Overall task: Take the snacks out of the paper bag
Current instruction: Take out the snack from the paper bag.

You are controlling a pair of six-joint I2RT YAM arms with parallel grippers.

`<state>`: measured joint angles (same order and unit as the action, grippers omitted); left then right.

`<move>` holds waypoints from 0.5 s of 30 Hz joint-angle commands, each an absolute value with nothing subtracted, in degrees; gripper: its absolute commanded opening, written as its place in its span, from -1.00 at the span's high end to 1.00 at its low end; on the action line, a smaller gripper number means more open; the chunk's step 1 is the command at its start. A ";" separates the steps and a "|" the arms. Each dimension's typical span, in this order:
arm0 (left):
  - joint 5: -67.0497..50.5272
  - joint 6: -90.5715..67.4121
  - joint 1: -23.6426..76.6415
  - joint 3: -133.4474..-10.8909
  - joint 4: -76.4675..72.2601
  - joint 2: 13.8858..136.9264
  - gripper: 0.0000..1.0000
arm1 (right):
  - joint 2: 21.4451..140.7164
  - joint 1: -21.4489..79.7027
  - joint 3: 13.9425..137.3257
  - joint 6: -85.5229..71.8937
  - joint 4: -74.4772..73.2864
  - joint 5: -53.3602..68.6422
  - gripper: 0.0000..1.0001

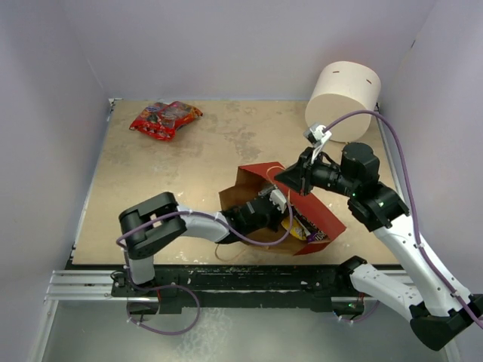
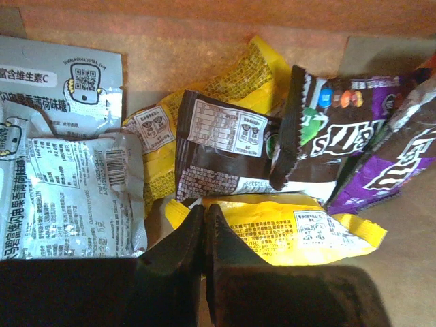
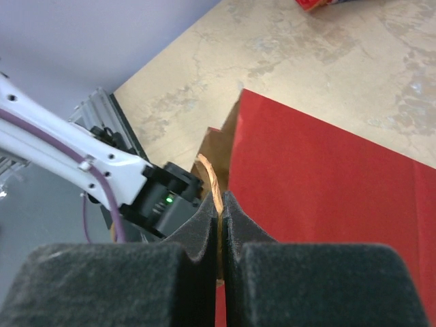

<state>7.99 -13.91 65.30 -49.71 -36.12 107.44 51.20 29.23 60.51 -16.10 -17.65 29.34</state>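
Well left of the paper bag (image 1: 328,219), a red snack bag (image 1: 166,119) lies on the bench (image 1: 151,188). Inside the paper bag, the left end effector (image 2: 205,210) is closed against a yellow wrapper (image 2: 293,235); whether it grips it is unclear. The right end effector (image 3: 219,199) pinches the bag's string handle (image 3: 208,174).

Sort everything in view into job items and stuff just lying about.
Job: paper bag, its string handle; inside it silver-grey packet, yellow wrapper, second yellow wrapper, brown candy packet, purple candy packet; red cartoon-printed bag, already out.
Lying about: white cylinder.
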 commanded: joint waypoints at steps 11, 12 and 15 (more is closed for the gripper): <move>2.84 -16.86 65.04 -47.85 -16.17 78.37 1.00 | 48.60 29.44 63.63 -12.34 -18.55 12.44 1.00; 2.77 -17.44 65.04 -47.94 -14.33 76.39 1.00 | 48.30 29.42 63.63 -12.21 -18.60 11.16 1.00; 2.24 -19.24 65.04 -47.99 -9.44 72.20 1.00 | 47.29 29.43 63.59 -12.21 -19.01 7.79 1.00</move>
<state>4.29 -16.93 64.84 -46.94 -11.57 80.03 48.77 29.65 61.49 -14.22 -18.94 15.62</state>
